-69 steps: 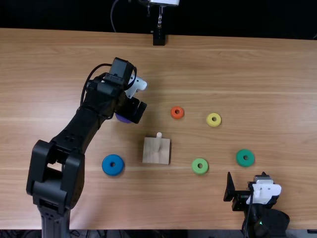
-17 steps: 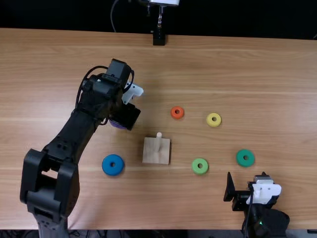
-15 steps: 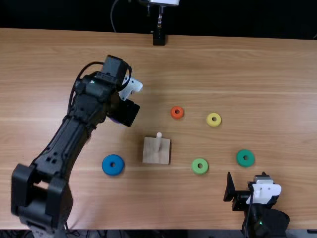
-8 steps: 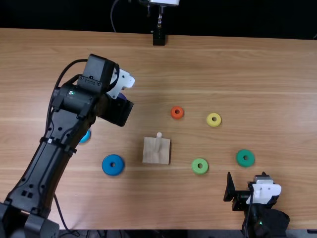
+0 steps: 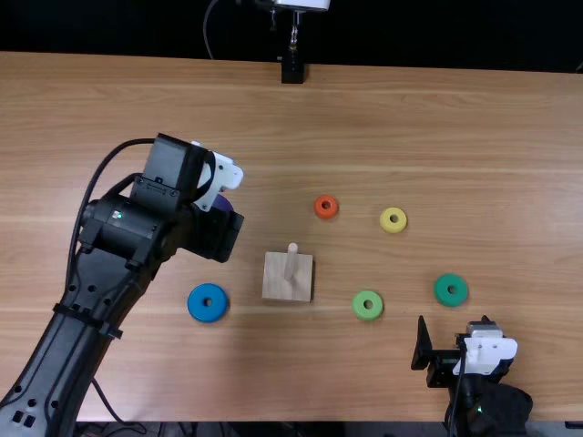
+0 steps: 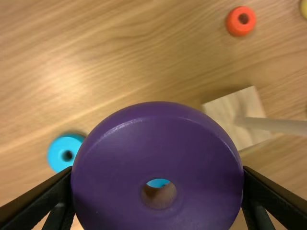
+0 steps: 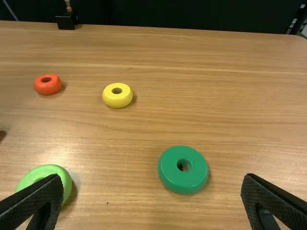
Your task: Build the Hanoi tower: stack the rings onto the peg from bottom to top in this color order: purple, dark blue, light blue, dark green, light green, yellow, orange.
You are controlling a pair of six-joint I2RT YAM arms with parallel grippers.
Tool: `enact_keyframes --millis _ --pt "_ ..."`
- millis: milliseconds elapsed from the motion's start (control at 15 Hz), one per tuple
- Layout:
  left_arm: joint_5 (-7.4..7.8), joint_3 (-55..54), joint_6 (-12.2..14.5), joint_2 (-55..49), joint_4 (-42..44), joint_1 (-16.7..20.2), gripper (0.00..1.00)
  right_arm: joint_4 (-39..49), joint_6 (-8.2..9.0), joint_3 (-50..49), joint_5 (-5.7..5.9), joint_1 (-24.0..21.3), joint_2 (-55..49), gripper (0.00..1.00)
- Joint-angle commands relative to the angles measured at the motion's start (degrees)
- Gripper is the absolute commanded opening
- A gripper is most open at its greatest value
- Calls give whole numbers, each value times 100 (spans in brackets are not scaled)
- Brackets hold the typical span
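Placing the purple ring first seems the step: the left gripper pinches it above the table, near the bare peg. Next, its hole must align over this. The right gripper keeps fingers apart.

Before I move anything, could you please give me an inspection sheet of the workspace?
Surface: light brown wooden table, grain visible, no spill seen.
Job's things: peg upright on its block, no ring on it; purple ring held above the table; dark blue ring, light blue ring, dark green ring, light green ring, yellow ring and orange ring lie separately on the table.
Clutter: nothing seen.
Grippers: left pincer closed on the purple ring; right pincer open, nothing between its fingers.
Cables: black cable looping along the left arm; another near the near edge.
Surroundings: black stand at the far edge, dark backdrop beyond.
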Motion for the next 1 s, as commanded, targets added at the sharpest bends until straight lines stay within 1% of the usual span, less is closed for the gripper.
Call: enact_keyframes --millis 0,133,267,333,533,667,800,933 --pt "45 -93 -289 -226 -17 -250 0 -356 13 -681 53 -70 -40 100" --pt "-18 -23 -331 -209 -302 -487 0 -356 13 -681 53 -70 -40 100" --pt "-18 285 -384 -182 -913 -540 0 -356 3 -681 53 -70 -40 100" --pt "-18 425 -384 -156 -1061 -548 0 -356 13 -681 53 -70 -40 100" --pt "-8 865 -394 90 -1145 -715 0 -356 13 -681 53 -70 -40 100" --pt "-8 1023 -405 213 -1145 -909 0 -356 13 -681 53 -70 -40 100" --pt "-8 1164 -658 240 -1145 -1058 0 -356 13 -681 53 -70 -40 100" --pt "-18 1427 -690 653 -1156 -1164 0 -356 3 -681 53 -70 -40 100"
